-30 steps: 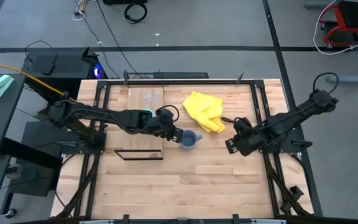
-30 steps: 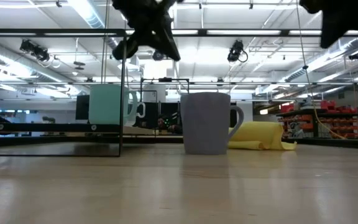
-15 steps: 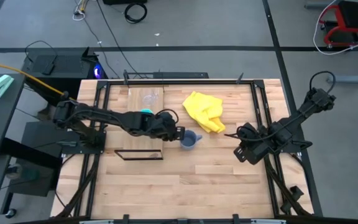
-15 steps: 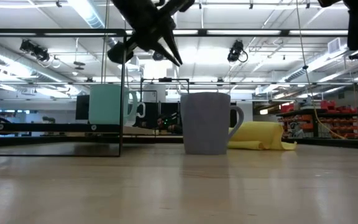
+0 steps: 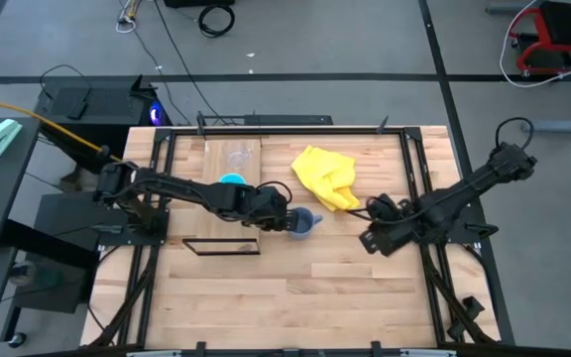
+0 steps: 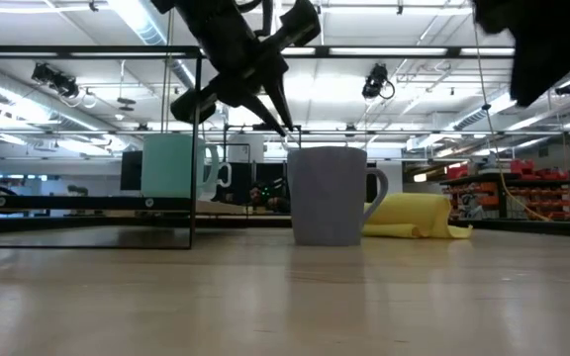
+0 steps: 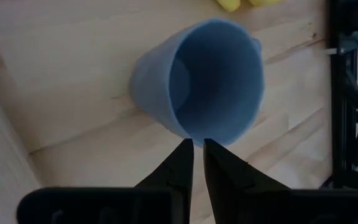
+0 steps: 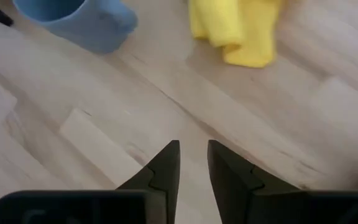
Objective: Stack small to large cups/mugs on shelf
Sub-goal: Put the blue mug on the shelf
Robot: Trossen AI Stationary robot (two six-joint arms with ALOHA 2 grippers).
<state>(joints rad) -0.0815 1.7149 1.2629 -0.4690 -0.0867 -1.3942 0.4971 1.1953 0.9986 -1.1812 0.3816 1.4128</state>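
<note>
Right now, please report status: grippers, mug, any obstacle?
Left gripper nearly shut, tips at rim of blue-grey mug. Right gripper narrowly open, empty, over bare table. Yellow cloth beside mug, not blocking.

- The high view looks straight down on the whole table [image 5: 295, 288] from well above, both arms in frame.
- The low view sits at tabletop height, level across the wood, close to the grey mug [image 6: 330, 195], facing the room behind.
- The left wrist view looks down past its fingers [image 7: 180, 168] into that mug from very near.
- The right wrist view faces the tabletop closely, sharing mug and yellow cloth [image 8: 241, 28] with the other views.
</note>
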